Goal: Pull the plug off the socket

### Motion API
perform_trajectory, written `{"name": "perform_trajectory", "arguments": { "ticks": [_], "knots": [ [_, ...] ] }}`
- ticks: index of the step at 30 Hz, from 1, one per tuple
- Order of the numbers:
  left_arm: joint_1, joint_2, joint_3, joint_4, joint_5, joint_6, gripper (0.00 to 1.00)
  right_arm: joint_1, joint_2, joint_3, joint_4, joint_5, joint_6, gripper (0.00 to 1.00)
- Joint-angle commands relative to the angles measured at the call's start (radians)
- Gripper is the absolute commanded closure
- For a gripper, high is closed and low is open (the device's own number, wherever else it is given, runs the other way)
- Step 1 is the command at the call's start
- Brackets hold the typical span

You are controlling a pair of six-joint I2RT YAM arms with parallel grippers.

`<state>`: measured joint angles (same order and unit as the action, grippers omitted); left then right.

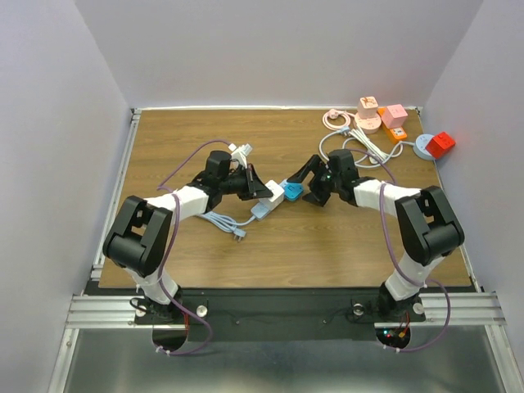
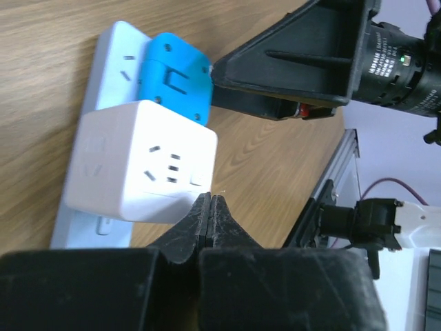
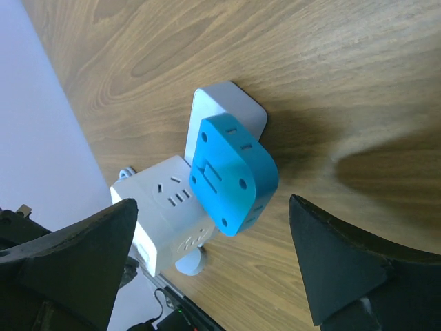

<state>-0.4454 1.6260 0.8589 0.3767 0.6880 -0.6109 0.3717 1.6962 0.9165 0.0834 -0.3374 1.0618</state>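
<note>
Two arms of black joints and white shells, with purple cables and black wedge-shaped fingers.

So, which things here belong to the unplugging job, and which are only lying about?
Job: power strip, blue adapter and white cube adapter on it, left gripper, right gripper.
Lying about: pink and orange adapters, red cube, white cables, loose white plug.

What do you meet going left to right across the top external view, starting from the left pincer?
left pincer → white cube adapter → blue plug → pink cube → red cube
</note>
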Motion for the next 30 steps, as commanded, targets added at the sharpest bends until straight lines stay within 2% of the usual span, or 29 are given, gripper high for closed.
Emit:
{"name": "perform_trajectory", "arguments": {
  "ticks": [1, 9, 13, 17, 18, 20, 21, 24, 30],
  "knots": [
    [0.022, 0.02, 0.002, 0.016, -0.031, 0.036, 1.0, -0.001, 0.042, 0.051, 0.053, -0.046, -0.014, 0.06],
    [0.024, 0.043, -0.043, -0.007, -0.07, 0.06, 1.0, -0.002, 0.097, 0.062, 0.053, -0.074, -0.008, 0.15],
    [0.024, 0.037, -0.073, -0.013, -0.082, 0.065, 1.0, -0.001, 0.137, 0.085, 0.068, -0.083, -0.006, 0.26],
    [0.022, 0.037, -0.092, -0.022, -0.096, 0.066, 1.0, -0.002, 0.169, 0.117, 0.081, -0.098, -0.002, 0.48],
    [0.024, 0.035, -0.095, -0.024, -0.097, 0.065, 1.0, -0.002, 0.172, 0.125, 0.085, -0.101, -0.002, 0.61],
    [0.024, 0.031, -0.103, -0.031, -0.108, 0.066, 1.0, -0.002, 0.172, 0.13, 0.09, -0.106, 0.006, 0.74],
    [0.024, 0.031, -0.101, -0.036, -0.114, 0.068, 1.0, -0.002, 0.172, 0.133, 0.095, -0.107, 0.007, 0.84],
    [0.024, 0.032, -0.103, -0.058, -0.13, 0.077, 1.0, -0.001, 0.164, 0.131, 0.104, -0.123, 0.009, 1.0],
    [0.024, 0.046, -0.092, -0.093, -0.154, 0.092, 1.0, -0.002, 0.119, 0.067, 0.232, -0.185, 0.085, 1.0]
  ]
}}
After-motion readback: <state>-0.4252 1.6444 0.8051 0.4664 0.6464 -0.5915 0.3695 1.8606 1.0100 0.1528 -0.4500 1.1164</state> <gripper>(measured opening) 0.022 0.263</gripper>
